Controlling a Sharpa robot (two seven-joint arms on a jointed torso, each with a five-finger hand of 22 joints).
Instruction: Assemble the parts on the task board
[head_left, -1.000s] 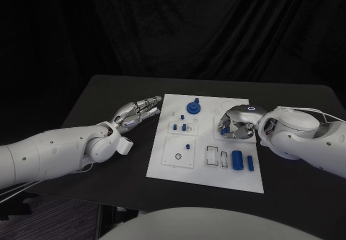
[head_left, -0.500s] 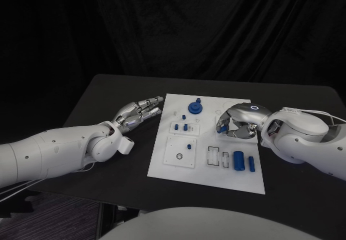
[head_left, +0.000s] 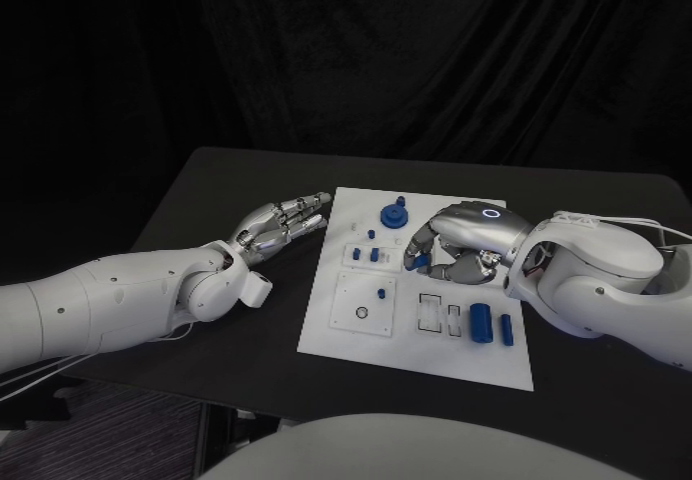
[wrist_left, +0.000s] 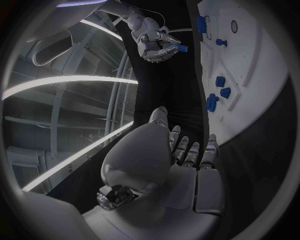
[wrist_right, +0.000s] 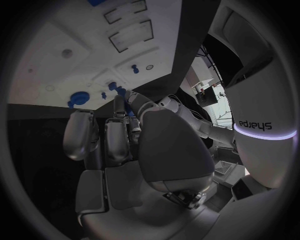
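White task board (head_left: 411, 345) flat on the black counter (head_left: 216, 200), mid-counter. Right robot hand (head_left: 454, 245) over the board's middle, fingers curled, pinching a small blue part (wrist_left: 182, 48) at the fingertips. Left robot hand (head_left: 277, 222) above the counter just beside the board's left edge, fingers straight and slightly apart, holding nothing. Blue round part (head_left: 391, 213) near the far edge; two blue cylinders (head_left: 490, 326) nearer the front right.

— What sort of place are we in?
— A lab or test cell, we'd say: matte black rectangular tabletop (head_left: 216, 215), black curtain backdrop (head_left: 433, 80), a flat white plastic task board (head_left: 418, 345) laid centrally.
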